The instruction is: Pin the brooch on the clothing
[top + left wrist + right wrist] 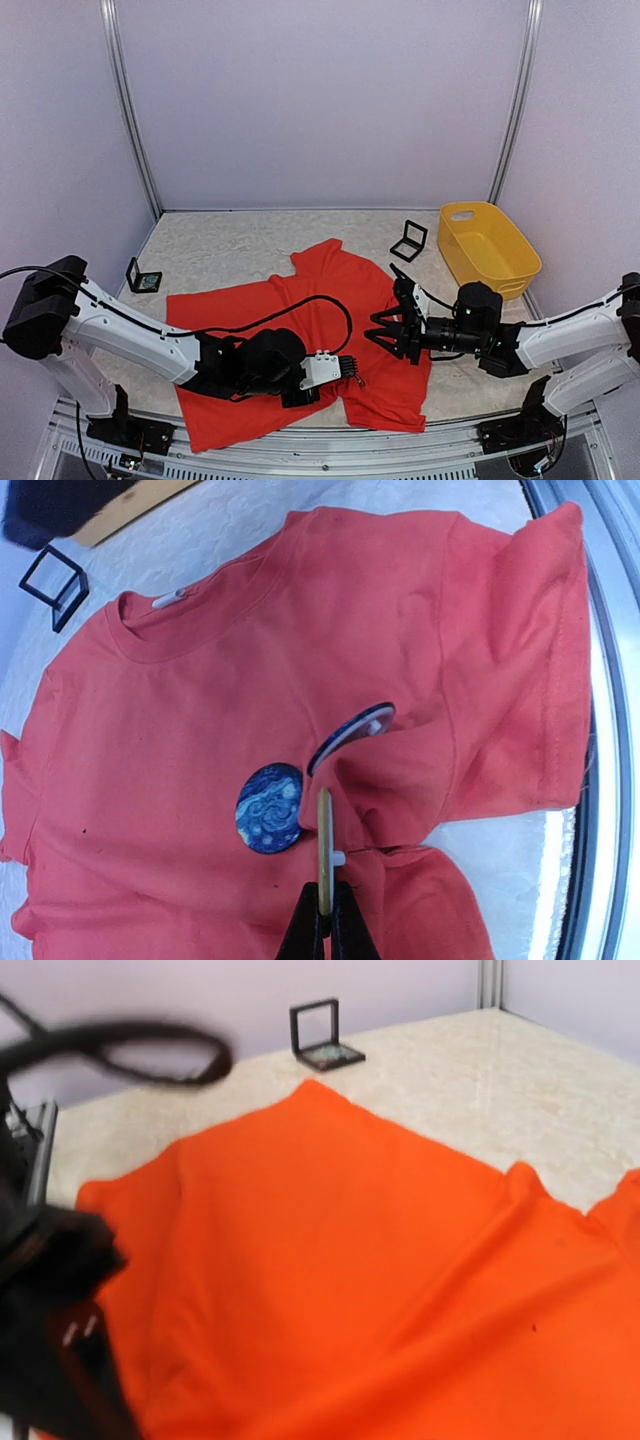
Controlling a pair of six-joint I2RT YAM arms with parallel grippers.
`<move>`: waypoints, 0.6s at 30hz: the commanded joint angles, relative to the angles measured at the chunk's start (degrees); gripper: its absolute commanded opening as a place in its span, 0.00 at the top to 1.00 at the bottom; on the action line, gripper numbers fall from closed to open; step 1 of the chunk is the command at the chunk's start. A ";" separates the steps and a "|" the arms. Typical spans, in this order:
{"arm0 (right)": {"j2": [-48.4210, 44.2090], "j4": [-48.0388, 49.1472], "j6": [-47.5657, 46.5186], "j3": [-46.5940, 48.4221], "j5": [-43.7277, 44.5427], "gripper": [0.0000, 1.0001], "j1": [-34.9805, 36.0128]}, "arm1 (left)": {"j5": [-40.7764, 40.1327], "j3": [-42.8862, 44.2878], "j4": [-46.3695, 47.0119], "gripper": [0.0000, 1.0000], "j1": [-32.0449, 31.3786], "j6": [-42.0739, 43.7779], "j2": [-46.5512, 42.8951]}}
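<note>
The red-orange T-shirt [300, 330] lies spread on the table and fills the left wrist view [200, 680] and the right wrist view [350, 1260]. My left gripper [325, 908] is shut on a thin round brooch [324, 840], seen edge-on with a white post, just above a fold near the sleeve. A blue swirl-patterned brooch [269, 807] lies flat on the shirt beside it. A second disc [350, 734] shows partly under a fold. My right gripper [388, 318] hovers over the shirt's right side, fingers spread; they are out of its own wrist view.
A yellow basket [488, 247] stands at the back right. One small black display frame [409, 240] sits beside it and another [143, 277] at the left. The left arm's black cable [330, 300] loops over the shirt. The table's front rail [330, 450] is close.
</note>
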 commanded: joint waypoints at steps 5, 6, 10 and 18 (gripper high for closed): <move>4.53 -1.25 -10.64 -2.99 -12.51 0.51 -0.34 | 11.21 -3.05 5.92 1.00 5.74 -5.35 -2.81; 6.20 -0.64 -12.05 -2.34 -14.65 0.50 -0.30 | 13.26 -3.77 6.99 1.00 6.00 -5.26 -3.58; 13.18 1.02 -15.88 1.72 -19.60 0.49 -0.34 | 19.11 -5.36 8.71 1.00 8.53 -6.42 -5.87; 23.71 11.05 -12.16 6.73 -22.79 0.39 1.31 | 22.21 -5.24 8.44 1.00 10.41 -6.39 -5.96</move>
